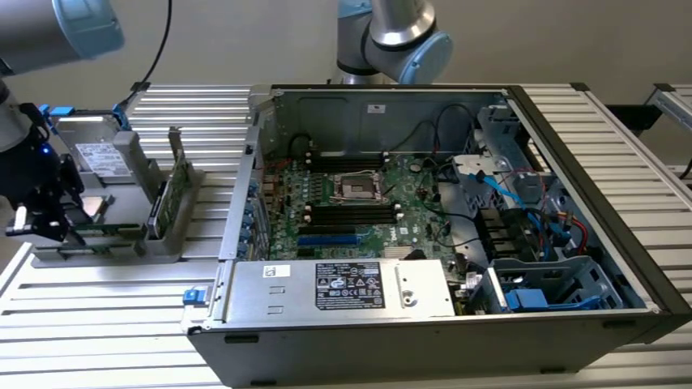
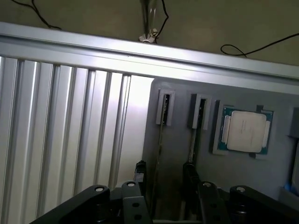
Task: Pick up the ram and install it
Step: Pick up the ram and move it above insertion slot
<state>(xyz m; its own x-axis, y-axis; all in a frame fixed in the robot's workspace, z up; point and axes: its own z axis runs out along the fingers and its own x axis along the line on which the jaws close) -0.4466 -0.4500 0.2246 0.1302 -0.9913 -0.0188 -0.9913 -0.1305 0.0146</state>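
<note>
Two ram sticks stand on edge in slots of a grey holder tray (image 2: 275,186). In the wrist view they show as thin lines, one ram (image 2: 160,135) running down between my fingers, the other (image 2: 193,140) just beside my dark finger (image 2: 189,172). My gripper (image 2: 164,171) is open and hovers over the near end of the first stick without touching it. In the exterior view the gripper (image 1: 44,223) sits at the left end of the tray (image 1: 97,253), with a green ram edge (image 1: 108,231) beside it.
A square silver processor (image 2: 245,130) lies in a tray pocket past the sticks. To the exterior view's right stands the open computer case (image 1: 605,243) with its green motherboard (image 1: 368,231) and power supply (image 1: 346,288). A second arm (image 1: 390,32) stands behind the case. The table is ribbed aluminium.
</note>
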